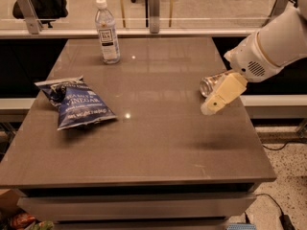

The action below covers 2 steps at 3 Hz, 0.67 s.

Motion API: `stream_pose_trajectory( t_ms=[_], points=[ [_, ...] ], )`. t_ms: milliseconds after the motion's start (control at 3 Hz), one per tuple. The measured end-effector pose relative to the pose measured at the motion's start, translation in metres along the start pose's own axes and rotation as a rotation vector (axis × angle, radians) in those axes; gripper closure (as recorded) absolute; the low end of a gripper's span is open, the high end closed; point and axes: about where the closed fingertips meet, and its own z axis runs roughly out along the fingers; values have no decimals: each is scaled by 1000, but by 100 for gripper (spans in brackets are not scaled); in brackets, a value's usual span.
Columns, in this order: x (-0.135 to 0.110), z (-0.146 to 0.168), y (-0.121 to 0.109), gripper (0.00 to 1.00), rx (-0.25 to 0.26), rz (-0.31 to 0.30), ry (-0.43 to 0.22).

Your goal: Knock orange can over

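The orange can [211,84] is near the right edge of the brown table [158,143]. It is tilted onto its side with its silver end facing left, and only that end and a bit of the body show. My gripper [217,101] is cream-coloured and reaches in from the right on the white arm [268,47]. It is right against the can and covers most of the can's body. Whether it touches or holds the can cannot be told.
A clear water bottle [107,31] stands upright at the back left of the table. A blue chip bag [76,102] lies at the left. A glass rail with metal posts [153,6] runs behind the table. The table's right edge is just under the arm.
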Motion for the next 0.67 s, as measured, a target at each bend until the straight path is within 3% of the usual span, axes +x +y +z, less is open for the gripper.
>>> stream_pose_trajectory(
  t_ms=[667],
  points=[
    [-1,12,-4,0,-19,-52,-2]
  ],
)
